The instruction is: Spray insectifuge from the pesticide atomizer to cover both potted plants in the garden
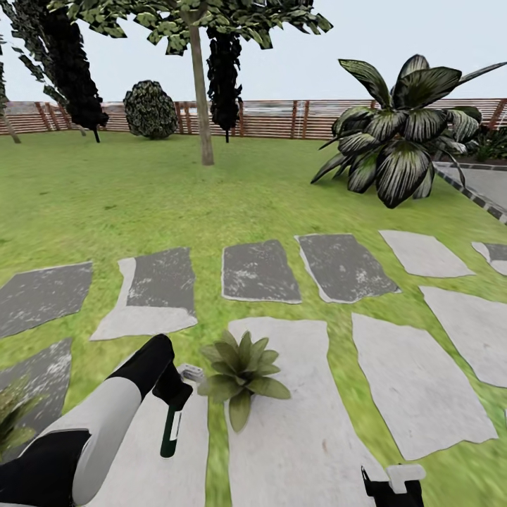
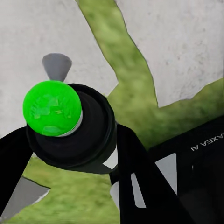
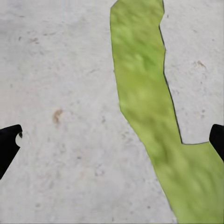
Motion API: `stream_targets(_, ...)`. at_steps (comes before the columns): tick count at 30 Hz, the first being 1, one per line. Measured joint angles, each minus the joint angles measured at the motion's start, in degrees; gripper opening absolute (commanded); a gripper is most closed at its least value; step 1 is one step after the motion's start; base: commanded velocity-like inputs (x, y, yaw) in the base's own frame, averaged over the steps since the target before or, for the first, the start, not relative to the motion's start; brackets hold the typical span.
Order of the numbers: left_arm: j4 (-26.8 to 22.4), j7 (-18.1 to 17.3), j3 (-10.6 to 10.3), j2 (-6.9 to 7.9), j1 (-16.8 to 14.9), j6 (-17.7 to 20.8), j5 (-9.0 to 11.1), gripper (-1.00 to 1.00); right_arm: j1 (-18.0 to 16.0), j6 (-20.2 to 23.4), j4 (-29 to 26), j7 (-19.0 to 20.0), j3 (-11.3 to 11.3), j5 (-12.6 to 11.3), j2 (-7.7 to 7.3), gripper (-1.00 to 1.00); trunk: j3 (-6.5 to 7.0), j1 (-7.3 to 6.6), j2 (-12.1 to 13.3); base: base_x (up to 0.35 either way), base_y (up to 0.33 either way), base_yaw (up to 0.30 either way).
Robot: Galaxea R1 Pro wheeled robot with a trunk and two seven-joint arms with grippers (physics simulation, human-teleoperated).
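Two potted plants are showing in the head view, one cut off at the left edge, the other sitting at the upper left corner of a large pale stepping stone (image 1: 296,436), its pointed leaves spreading over the stone's edge and the grass strip beside it; its pot is hidden under the leaves. The left gripper (image 1: 171,391) is gripping the pesticide atomizer (image 1: 171,424) just beside that plant; the bottle is hanging downward with its white label strip facing the camera, and a whitish part of the gripper is sitting at the top, pointing toward the leaves and nearly touching them. In the left wrist view the atomizer (image 2: 52,108) is appearing end-on as a bright green round top above a dark body, with black fingers (image 2: 140,177) closing around it, above grass and pale stone. The right gripper (image 1: 391,486) is hanging low at the bottom edge of the head view, over the same pale stone; in the right wrist view its fingertips (image 3: 8,144) are standing wide apart at either side, holding nothing, above stone and a strip of grass (image 3: 154,116). Beyond, dark stepping stones (image 1: 259,271) are lying in a row across the lawn (image 1: 127,204), and a large striped-leaf plant (image 1: 398,134), a tree trunk (image 1: 201,91) and a slatted wooden fence (image 1: 282,118) are standing farther back.
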Motion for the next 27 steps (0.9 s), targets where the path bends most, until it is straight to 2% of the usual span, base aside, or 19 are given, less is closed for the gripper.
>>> stream_targets(7, 0.0, 0.0, -0.1, 0.00, 0.0, 0.0, -0.1, -1.00, 0.0, 0.0, 0.0, 0.0, 0.0, 0.0, -0.04, 1.00, -0.23, 0.03, 0.0, 0.135, 0.008, 0.000)
stream_targets(12, 0.0, -0.1, 0.1, -0.31, -0.9, 0.0, -3.7, -1.00, 0.0, 0.0, 0.0, 0.0, 0.0, 0.1, -0.04, 1.00, -0.23, 0.03, 0.0, 0.003, 0.000, 0.000)
stream_targets(14, 0.0, -0.4, 0.2, -0.81, -1.7, 0.1, -4.3, -1.00, 0.0, 0.0, 0.0, 0.0, 0.0, 0.1, -0.05, 1.00, -0.23, 0.03, 0.0, 0.000, 0.000, 0.000)
stream_targets(18, 0.8, -0.5, 0.2, -1.58, -1.6, 0.1, -4.8, -1.00, 0.0, 0.0, 0.0, 0.0, 0.0, 0.1, -0.06, 1.00, -0.24, 0.03, 0.0, 0.000, 0.000, 0.000)
stream_targets(22, 5.5, -0.5, 0.1, -1.67, -0.9, -0.2, -5.0, -1.00, 0.0, 0.0, 0.0, 0.0, 0.0, 0.1, -0.01, 1.00, -0.24, 0.03, 0.0, 0.000, 0.000, 0.000)
stream_targets(27, 6.2, -0.5, -0.1, -1.51, -0.6, -0.3, -5.0, -1.00, 0.0, 0.0, 0.0, 0.0, 0.0, 0.1, 0.00, 1.00, -0.24, 0.01, 0.0, 0.151, 0.000, 0.000)
